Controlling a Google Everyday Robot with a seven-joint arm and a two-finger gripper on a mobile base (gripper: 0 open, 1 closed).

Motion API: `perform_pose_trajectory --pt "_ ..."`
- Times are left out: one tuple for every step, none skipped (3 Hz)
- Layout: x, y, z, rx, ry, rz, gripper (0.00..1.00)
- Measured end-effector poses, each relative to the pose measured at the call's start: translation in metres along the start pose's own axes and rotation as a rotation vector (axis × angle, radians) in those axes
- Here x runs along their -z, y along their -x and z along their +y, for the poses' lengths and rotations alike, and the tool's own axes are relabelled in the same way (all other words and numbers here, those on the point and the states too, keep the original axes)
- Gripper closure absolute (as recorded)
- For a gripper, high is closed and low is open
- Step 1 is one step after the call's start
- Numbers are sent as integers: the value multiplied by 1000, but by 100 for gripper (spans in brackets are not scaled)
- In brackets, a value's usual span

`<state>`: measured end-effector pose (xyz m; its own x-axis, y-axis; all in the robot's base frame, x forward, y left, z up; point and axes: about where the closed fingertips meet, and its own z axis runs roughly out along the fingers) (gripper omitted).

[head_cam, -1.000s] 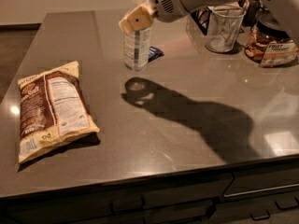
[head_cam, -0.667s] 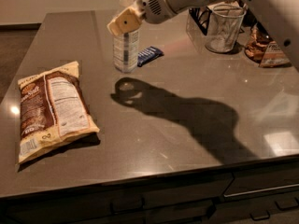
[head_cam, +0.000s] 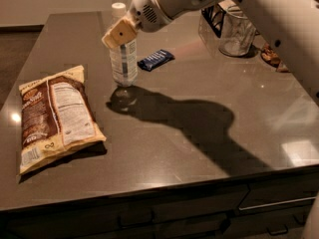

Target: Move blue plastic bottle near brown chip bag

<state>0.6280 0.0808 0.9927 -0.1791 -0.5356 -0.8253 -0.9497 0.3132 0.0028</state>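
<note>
hand grasping upright blue plastic bottle near its top, brown chip bag nearby.

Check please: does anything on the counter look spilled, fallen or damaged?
Nothing stands out. The bottle is upright with its cap on, held near its top by the hand. The chip bag lies flat, nothing spilled.
</note>
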Motion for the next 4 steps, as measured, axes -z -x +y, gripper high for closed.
perform_pose_trajectory --pt "-19 3 12 59 54 17 100" --pt "-36 2 21 106 100 41 82" --pt "-47 2 27 119 141 44 59" --pt "-58 -1 35 121 195 37 27"
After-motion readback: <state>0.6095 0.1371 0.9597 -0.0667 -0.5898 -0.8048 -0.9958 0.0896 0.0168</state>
